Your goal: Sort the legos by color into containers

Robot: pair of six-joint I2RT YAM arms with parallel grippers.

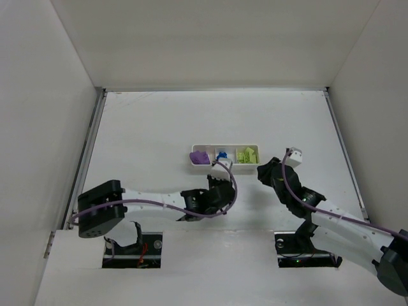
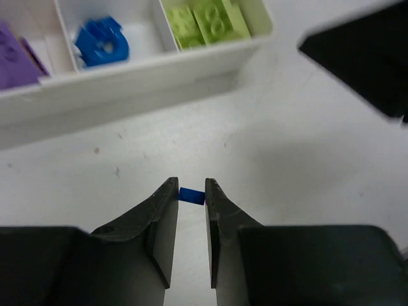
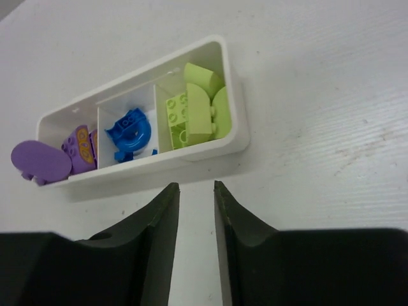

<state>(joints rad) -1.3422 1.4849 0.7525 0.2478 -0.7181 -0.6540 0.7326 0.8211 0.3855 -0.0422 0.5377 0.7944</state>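
My left gripper [image 2: 191, 188] is shut on a tiny dark-blue brick [image 2: 191, 196], pinched between its fingertips well above the table, a short way in front of the white tray [image 2: 127, 89]. The tray's left compartment holds purple pieces [image 3: 41, 159], the middle one blue pieces [image 3: 131, 134], the right one yellow-green blocks [image 3: 197, 108]. My right gripper [image 3: 196, 186] stands open with nothing between its fingers, near the tray's right end. From above, the tray [image 1: 224, 146] lies mid-table, with the left gripper [image 1: 220, 185] just below it and the right gripper [image 1: 264, 171] at its right.
The right arm's black wrist [image 2: 363, 64] shows at the upper right of the left wrist view, close by. White walls enclose the table, with metal rails [image 1: 89, 146] along its sides. Both arm bases sit at the near edge.
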